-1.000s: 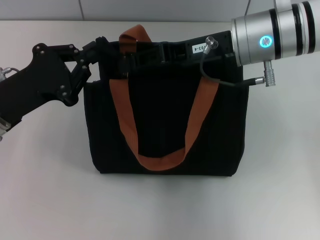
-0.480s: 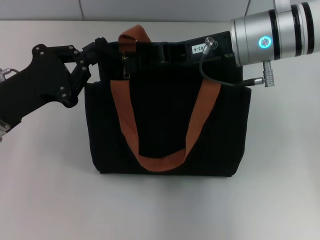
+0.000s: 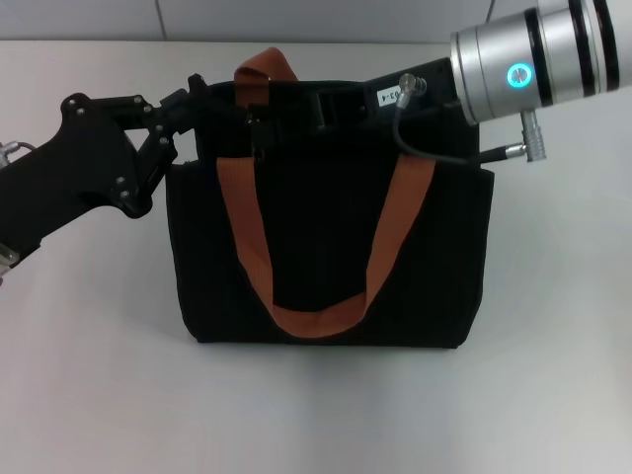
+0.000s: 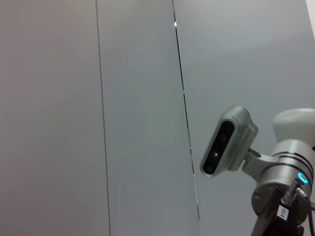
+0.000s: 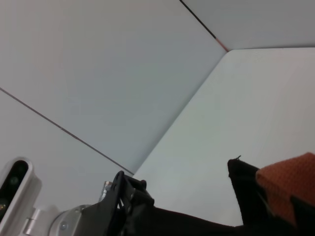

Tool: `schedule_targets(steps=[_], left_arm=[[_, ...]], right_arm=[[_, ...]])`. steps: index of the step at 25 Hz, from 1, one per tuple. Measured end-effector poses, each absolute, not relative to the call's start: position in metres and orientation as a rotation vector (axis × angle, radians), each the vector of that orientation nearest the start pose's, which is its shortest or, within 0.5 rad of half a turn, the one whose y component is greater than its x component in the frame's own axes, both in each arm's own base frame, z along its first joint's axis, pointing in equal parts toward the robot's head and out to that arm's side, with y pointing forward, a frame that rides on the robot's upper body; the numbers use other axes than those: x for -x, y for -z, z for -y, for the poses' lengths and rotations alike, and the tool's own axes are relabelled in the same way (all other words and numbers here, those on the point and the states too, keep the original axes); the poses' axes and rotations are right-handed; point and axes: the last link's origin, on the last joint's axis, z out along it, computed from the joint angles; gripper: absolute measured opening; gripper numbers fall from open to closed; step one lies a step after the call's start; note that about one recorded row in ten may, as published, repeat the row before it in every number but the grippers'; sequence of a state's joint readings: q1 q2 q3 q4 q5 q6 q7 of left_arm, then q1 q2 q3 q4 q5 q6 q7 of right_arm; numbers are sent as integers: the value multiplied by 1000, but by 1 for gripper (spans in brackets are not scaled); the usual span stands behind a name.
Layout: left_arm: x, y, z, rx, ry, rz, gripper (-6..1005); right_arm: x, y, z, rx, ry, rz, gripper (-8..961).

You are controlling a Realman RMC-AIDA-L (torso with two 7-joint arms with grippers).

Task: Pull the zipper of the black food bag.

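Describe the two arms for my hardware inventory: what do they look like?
The left tool is matte black, angular linkage plates with small screws. The right arm is a silver cylinder with black bands and a glowing cyan ring light; a black cable with metal connectors loops beneath it, and a small white label sits on its black tool mount.

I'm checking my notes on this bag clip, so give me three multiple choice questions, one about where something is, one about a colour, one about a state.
1. Where is the left gripper?
A. at the bag's upper left edge
B. under the bag
C. on the bare table

2. What colour are the handles of the black food bag?
A. blue
B. orange-brown
C. white

3. How does the front handle lie?
A. held up by a gripper
B. cut off
C. hanging down the front panel

Answers: 1 A, its fingers meet the top edge. 2 B, webbing is orange-brown. 3 C, its loop droops low.
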State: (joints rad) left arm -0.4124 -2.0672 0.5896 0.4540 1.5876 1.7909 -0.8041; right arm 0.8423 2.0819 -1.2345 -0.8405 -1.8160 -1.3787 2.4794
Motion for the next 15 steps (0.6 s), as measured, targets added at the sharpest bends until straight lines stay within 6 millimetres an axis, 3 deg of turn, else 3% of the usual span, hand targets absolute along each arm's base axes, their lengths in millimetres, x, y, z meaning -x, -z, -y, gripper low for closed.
schedule_targets(steps=[8, 15], left_arm=[[268, -28, -289, 2299, 1173, 97, 86], [269, -28, -288, 2298, 1167, 103, 88]], right_arm=[[-71, 34, -387, 2843, -429, -1386, -3], [-67, 35, -390, 2809, -326, -1413, -2]])
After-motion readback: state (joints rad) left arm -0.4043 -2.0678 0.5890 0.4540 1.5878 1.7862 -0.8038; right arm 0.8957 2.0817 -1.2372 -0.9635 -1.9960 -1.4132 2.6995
